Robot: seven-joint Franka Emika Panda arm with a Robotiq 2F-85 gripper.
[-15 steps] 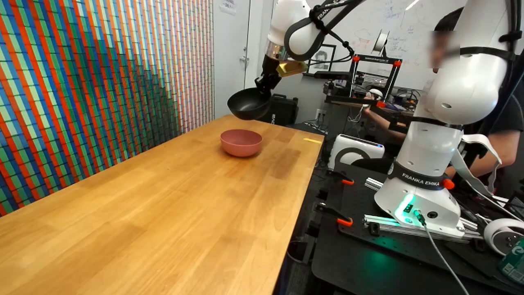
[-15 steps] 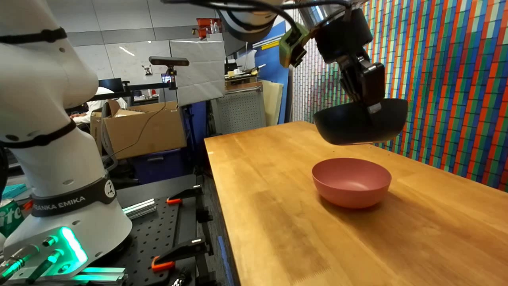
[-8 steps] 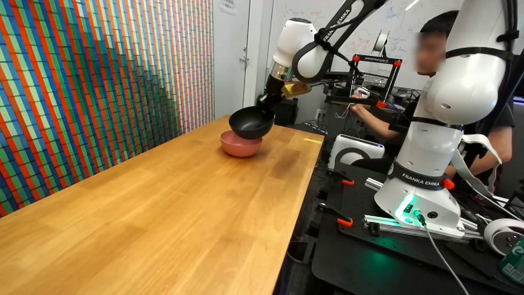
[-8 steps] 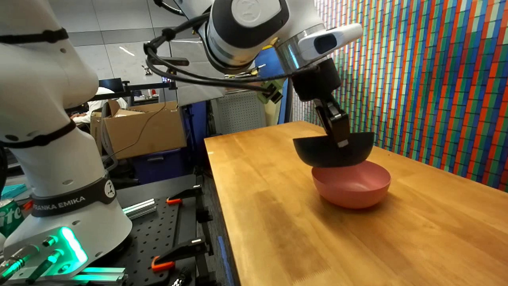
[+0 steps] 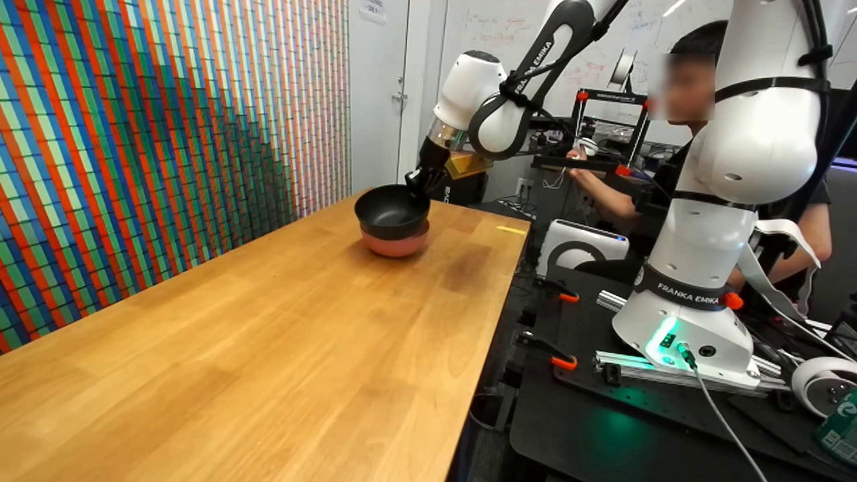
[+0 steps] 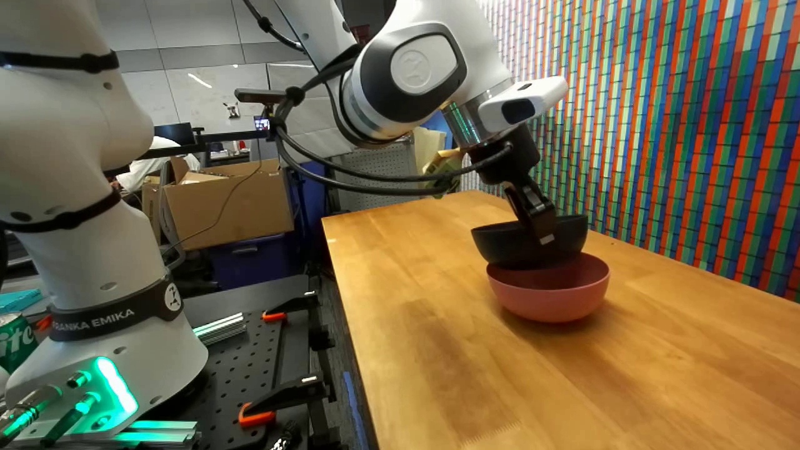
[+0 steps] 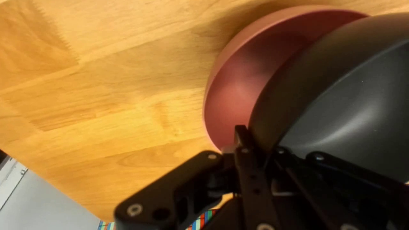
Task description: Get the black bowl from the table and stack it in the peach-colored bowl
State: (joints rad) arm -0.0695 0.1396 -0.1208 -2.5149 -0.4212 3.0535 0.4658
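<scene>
Colourful striped wall [image 5: 167, 127]; pale door [image 5: 376, 87]; marked whiteboard [image 5: 653, 39].

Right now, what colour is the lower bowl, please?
The lower bowl is plain salmon-pink, showing best in an exterior view.

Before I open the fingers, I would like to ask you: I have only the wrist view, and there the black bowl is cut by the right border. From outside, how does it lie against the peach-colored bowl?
Observer: In an exterior view, on the picture's left, the black bowl reaches beyond the peach-colored bowl.
Operator: Thank you. What other thing do you notice near them?
Observer: A yellow strip lies on the table, close to its edge.
Operator: And is anybody there?
Observer: Yes, a person is partly hidden behind the robot arm.
</scene>
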